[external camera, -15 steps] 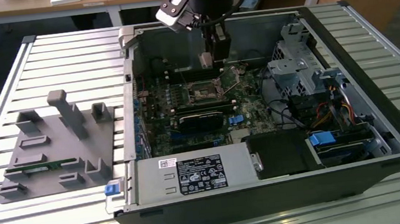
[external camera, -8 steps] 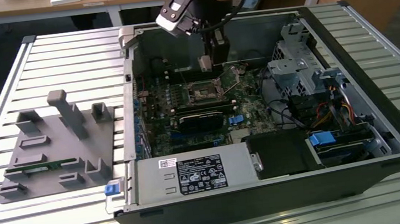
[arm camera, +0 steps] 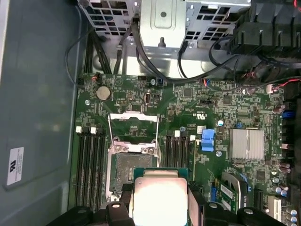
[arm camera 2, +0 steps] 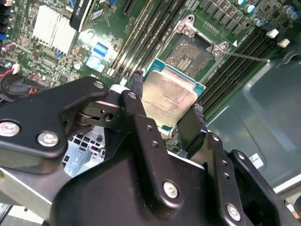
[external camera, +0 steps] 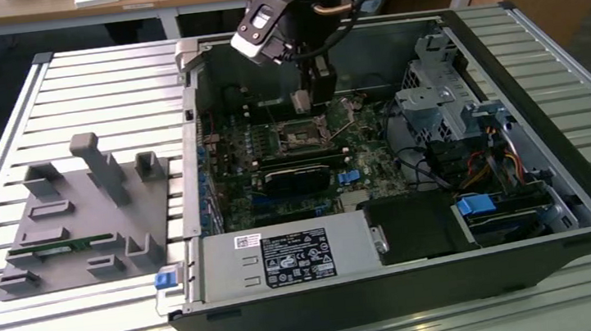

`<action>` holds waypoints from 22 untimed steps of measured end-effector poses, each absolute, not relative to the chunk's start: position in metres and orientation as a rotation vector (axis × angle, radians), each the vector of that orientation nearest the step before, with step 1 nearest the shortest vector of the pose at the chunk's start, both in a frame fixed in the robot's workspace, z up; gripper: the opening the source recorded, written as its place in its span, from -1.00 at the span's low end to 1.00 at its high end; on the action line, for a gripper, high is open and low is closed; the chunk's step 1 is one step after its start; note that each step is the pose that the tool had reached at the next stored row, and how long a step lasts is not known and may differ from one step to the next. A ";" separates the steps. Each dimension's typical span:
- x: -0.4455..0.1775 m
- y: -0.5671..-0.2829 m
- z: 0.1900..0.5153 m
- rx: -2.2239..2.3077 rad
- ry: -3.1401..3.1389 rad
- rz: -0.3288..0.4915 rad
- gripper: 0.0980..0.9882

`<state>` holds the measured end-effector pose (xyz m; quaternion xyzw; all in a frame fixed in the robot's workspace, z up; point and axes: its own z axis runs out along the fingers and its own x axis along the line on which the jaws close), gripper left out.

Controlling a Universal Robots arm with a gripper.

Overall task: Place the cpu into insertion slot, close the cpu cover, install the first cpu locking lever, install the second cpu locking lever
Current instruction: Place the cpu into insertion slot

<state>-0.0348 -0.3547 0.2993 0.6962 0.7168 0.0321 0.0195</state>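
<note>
Cpu, dull silver square (green rim), tight in the black jaws' grip, near the bare insertion slot.

chip silver-grey, green rim | board green | claw black | table pale grey, slatted | case black

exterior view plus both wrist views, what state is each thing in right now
gripper: shut on the cpu
cpu: held above the board, not in the slot
insertion slot: empty, pin field exposed
cpu cover: swung open
locking lever: unlatched, raised off the socket
computer case: lying on its side, side panel off
</note>
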 end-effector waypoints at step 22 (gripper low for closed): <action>-0.035 -0.355 0.272 2.165 2.229 0.090 0.00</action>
